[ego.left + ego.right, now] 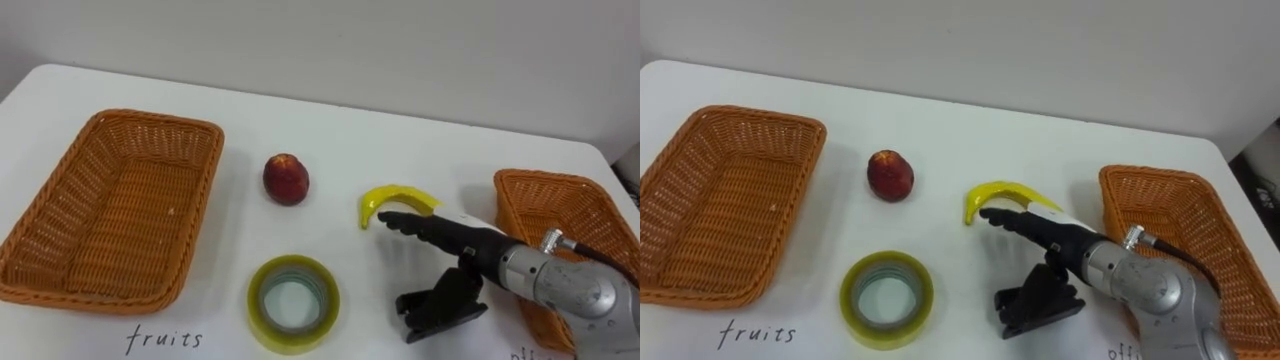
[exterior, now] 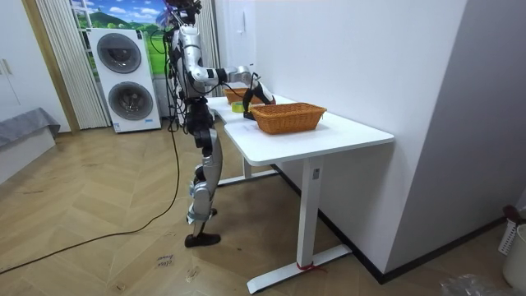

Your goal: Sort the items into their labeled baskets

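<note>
Woven wicker baskets — rough; glossy plastic tape roll; smooth matt table.

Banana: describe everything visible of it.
The banana is yellow and smooth. It lies flat on the white table, its curve arching away from the robot and both ends pointing back towards it. It sits between the red fruit and the right-side basket, apart from both. The right hand reaches across its near side with straight fingers, hiding part of it. Whether they touch the banana cannot be told.
</note>
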